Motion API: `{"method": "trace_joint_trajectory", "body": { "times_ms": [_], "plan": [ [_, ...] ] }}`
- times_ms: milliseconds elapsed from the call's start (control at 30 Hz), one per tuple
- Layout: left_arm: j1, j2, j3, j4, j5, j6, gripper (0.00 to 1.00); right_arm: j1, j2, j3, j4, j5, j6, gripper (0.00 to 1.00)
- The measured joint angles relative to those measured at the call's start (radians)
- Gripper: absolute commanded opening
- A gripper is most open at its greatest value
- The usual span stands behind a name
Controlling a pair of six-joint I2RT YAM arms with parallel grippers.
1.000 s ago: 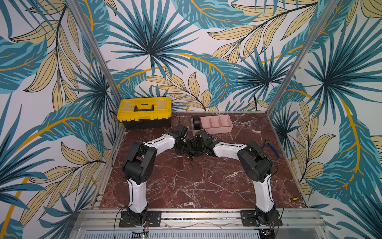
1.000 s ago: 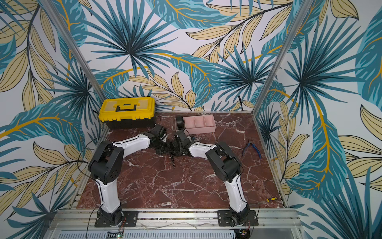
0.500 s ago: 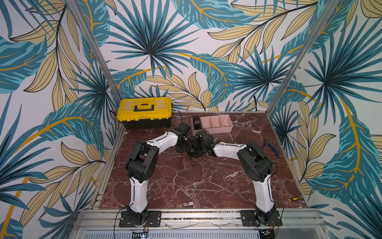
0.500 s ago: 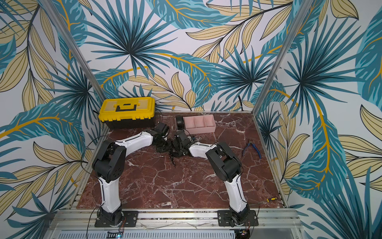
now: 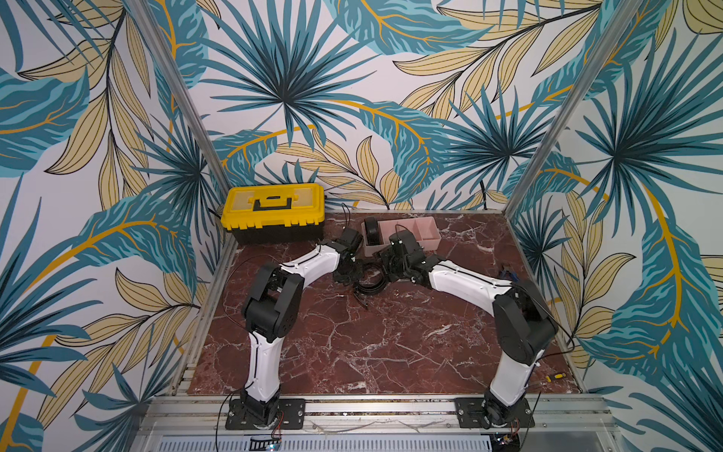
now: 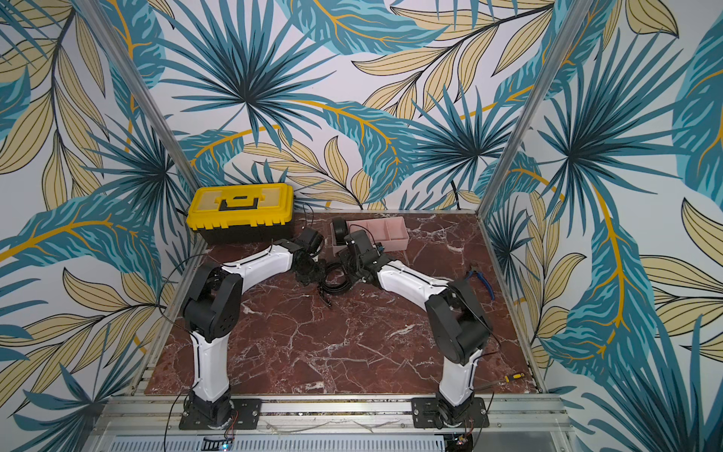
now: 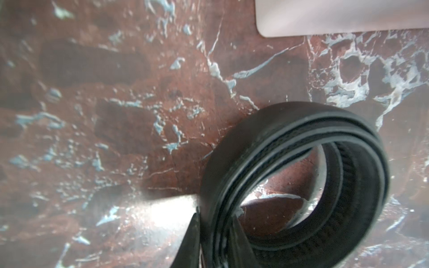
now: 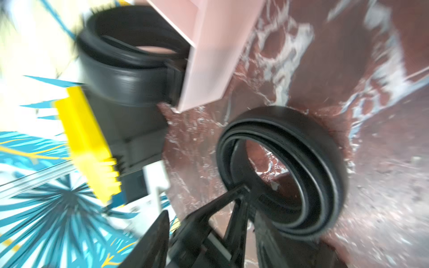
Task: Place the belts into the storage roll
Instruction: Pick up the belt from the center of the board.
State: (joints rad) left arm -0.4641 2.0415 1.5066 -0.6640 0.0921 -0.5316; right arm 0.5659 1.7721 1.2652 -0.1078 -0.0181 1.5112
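A red marble-patterned tabletop [image 5: 371, 344] is seen from above, enclosed by palm-leaf wallpaper. At the far centre sits a pale pink rectangular plastic tray [image 5: 424, 243], split by dividers into compartments. One coiled black belt [image 5: 371, 233] already stands on edge in the tray's leftmost compartment, rising above the rim. The compartments showing to its right look empty.

A second coiled black belt [image 5: 369, 280] lies on the tabletop just nearer than the tray, between the two arms, with a loose end trailing toward the near side. The left gripper [image 7: 214, 224] is narrow and appears to pinch the wall of this coil, one finger outside and one inside. The right gripper [image 8: 204, 201] stands wide and holds nothing, with one fingertip close to the coil's rim.

A yellow-and-black plastic toolbox [image 5: 274, 209] sits at the far left. The task looks about half done: one belt is stored, and the second has yet to be lifted into a free compartment.
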Motion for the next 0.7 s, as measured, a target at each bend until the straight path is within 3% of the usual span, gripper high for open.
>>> {"method": "trace_joint_trajectory", "body": {
  "times_ms": [133, 233, 467, 500, 567, 700],
  "plan": [
    [0.0, 0.005, 0.019, -0.009, -0.034, 0.067, 0.0, -0.072, -0.111, -0.047, -0.051, -0.005, -0.098, 0.59],
    [-0.003, 0.005, 0.029, -0.015, -0.069, 0.141, 0.0, -0.149, -0.169, -0.057, -0.119, -0.009, -0.254, 0.62],
    [-0.037, -0.035, 0.036, -0.003, -0.161, 0.392, 0.0, -0.228, -0.2, 0.105, -0.331, -0.09, -0.863, 0.68],
    [-0.045, -0.051, 0.032, 0.004, -0.168, 0.435, 0.0, -0.229, -0.2, 0.14, -0.359, -0.119, -0.958, 0.75],
    [-0.06, -0.094, 0.018, 0.025, -0.176, 0.51, 0.0, -0.231, -0.203, 0.191, -0.402, -0.155, -1.112, 0.99],
    [-0.08, -0.185, -0.008, 0.055, -0.173, 0.62, 0.0, -0.232, -0.23, 0.207, -0.461, -0.202, -1.311, 1.0]
  ]
}}
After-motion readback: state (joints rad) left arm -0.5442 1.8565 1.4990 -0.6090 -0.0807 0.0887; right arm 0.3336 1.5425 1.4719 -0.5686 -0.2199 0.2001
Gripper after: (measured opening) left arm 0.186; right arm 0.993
